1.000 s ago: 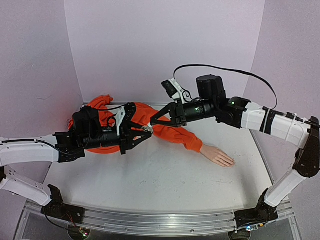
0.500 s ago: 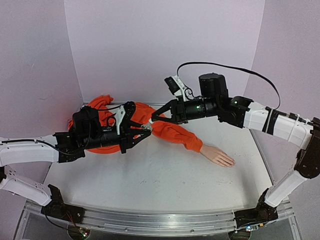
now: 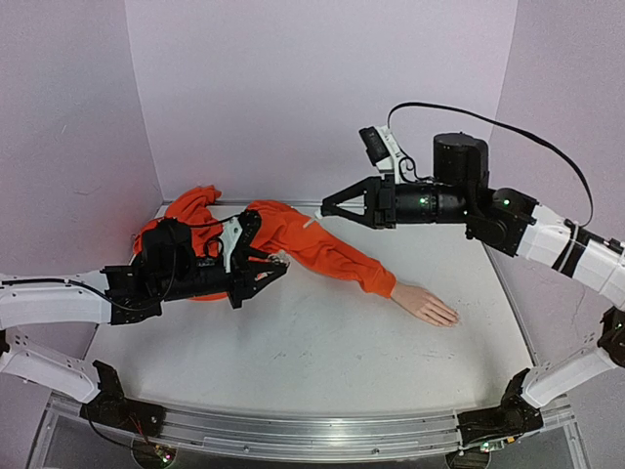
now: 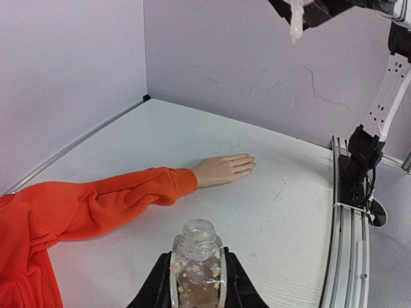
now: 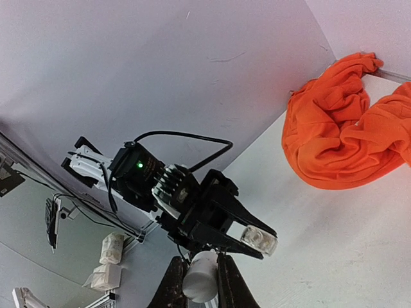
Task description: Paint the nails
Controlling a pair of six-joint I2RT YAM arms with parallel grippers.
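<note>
My left gripper (image 3: 280, 264) is shut on a small clear glassy bottle (image 4: 197, 266) with its neck open, and holds it low over the table beside the orange sleeve (image 3: 332, 252). My right gripper (image 3: 324, 210) is shut on the bottle's white cap (image 5: 200, 277) and holds it high above the sleeve, apart from the bottle. The cap also shows at the top of the left wrist view (image 4: 295, 22). The pale mannequin hand (image 3: 425, 305) lies flat on the table, fingers pointing right. Its nails (image 4: 249, 160) are too small to make out.
The orange garment (image 3: 190, 220) is bunched at the back left corner against the wall. A metal rail (image 4: 347, 256) runs along the table's near edge. The right arm's base (image 3: 498, 420) stands at the near right corner.
My right gripper has pulled up and to the right, away from the bottle, with the white cap in it. My left gripper has sunk a little with the bottle.
</note>
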